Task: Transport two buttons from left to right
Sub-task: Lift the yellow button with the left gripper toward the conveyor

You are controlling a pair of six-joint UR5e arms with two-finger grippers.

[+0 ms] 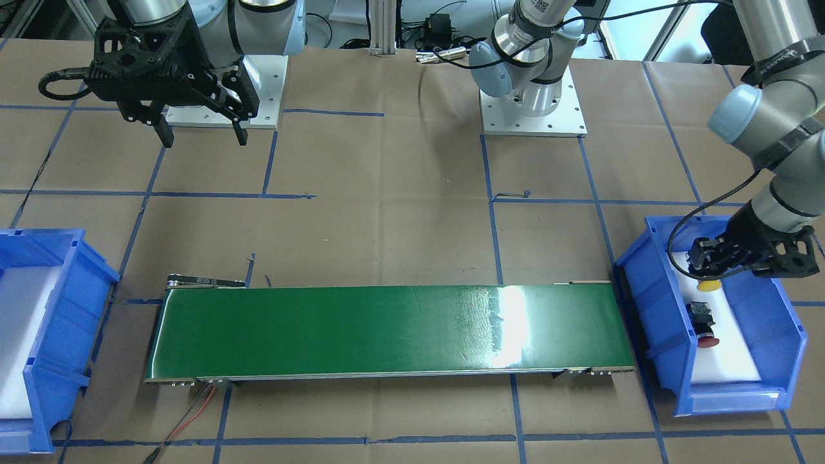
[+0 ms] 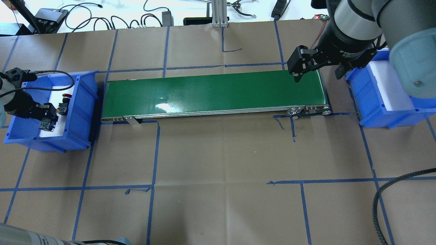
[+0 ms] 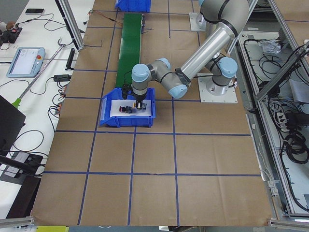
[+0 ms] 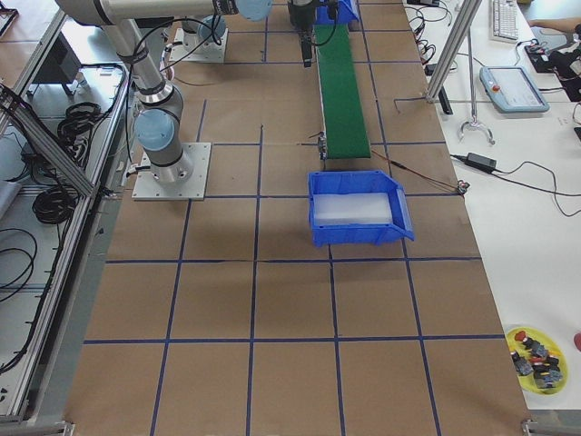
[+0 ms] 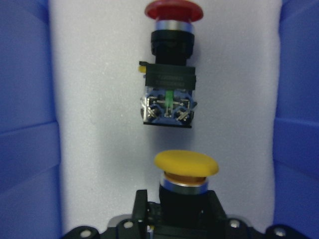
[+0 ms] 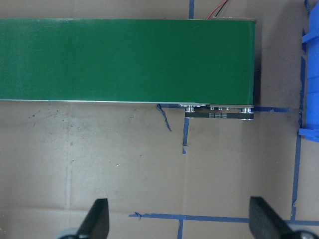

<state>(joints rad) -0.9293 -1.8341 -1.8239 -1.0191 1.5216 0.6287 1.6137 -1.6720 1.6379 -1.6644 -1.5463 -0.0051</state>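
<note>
- Front: left gripper [image 1: 714, 263] clamps the yellow button [image 1: 710, 284] in the bin [image 1: 791, 335], near its robot-side end; the red button [image 1: 702, 324] lies just beside.
- Overhead: right gripper [image 2: 316, 75] hangs wide by the belt's [image 2: 204, 92] end.
- Left wrist: the hold is on the black body [image 5: 182, 205]; it is probably light, rigid and slick.

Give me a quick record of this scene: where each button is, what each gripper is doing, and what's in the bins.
yellow button: in left bin, held by left gripper
red button: loose in the same bin
left gripper: shut on yellow button
right gripper: open, raised near the right end of the conveyor belt
right bin: no buttons
</note>
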